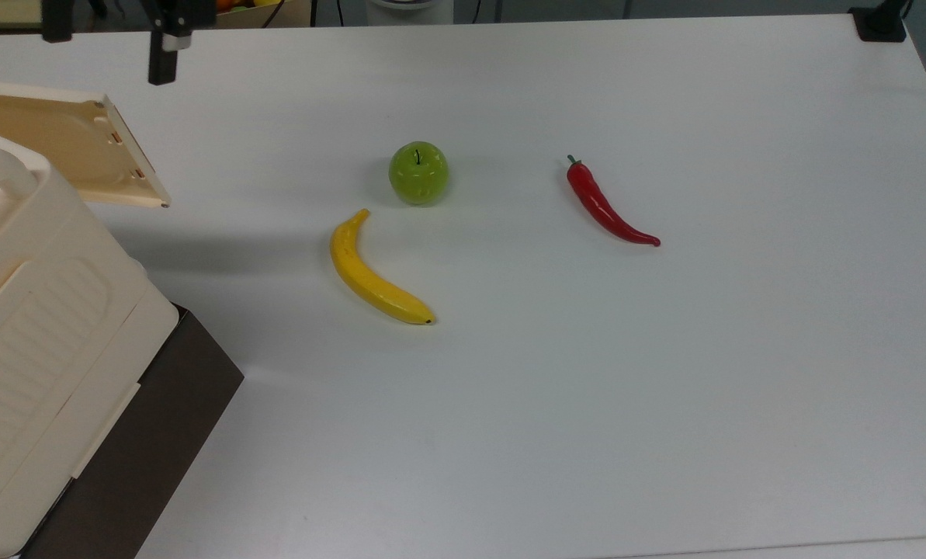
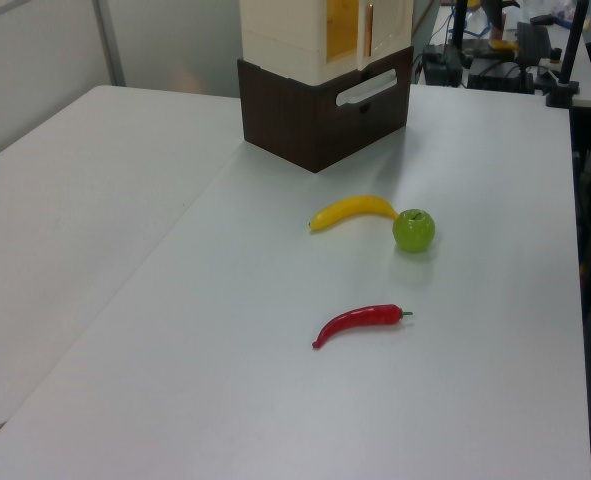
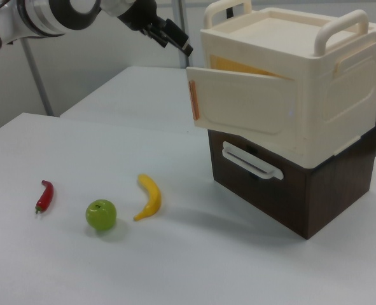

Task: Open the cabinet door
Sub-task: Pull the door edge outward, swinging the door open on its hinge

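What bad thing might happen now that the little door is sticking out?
The cabinet door hangs partly open with nothing holding it, so it might swing back. The claw hovers close to the door's free edge, and a careless move could bump it. The banana and green apple lie on the table in front of the cabinet, where a low sweep might knock them.

White table (image 1: pixel 664 388) bears cabinet (image 1: pixel 36 326), banana (image 1: pixel 373 272), apple (image 1: pixel 418 173), chili (image 1: pixel 606 206).

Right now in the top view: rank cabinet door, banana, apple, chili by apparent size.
1. cabinet door, largest
2. banana
3. chili, shorter and thinner than the banana
4. apple, shortest, though rounder; against the chili by area it is close.
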{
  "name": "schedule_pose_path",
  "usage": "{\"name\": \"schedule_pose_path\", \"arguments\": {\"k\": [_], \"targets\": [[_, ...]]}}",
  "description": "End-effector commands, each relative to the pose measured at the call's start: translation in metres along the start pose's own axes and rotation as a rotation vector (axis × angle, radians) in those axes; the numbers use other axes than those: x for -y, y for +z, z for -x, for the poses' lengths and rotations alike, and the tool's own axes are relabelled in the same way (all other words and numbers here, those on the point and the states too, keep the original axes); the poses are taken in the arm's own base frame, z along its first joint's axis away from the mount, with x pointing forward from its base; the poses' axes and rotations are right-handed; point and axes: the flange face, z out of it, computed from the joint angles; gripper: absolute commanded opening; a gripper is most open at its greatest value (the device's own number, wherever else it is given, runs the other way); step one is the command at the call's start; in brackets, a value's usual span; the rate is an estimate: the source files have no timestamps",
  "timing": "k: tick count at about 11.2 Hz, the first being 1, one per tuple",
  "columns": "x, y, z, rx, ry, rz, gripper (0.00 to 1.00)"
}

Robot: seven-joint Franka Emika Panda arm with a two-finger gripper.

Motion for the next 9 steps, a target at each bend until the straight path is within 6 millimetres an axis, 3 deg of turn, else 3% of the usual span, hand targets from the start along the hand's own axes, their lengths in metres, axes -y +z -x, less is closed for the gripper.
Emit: {"name": "schedule_pose_path", "arguments": {"k": [1,6,9], "targets": [[-0.002,0.02,-0.01,-0.098,0.017,-0.026,1.0],[-0.007,0.052,0.008,0.002,0.002,0.012,1.0],[-0.017,0.042,0.015,0.099,0.003,0.049,1.0]]}}
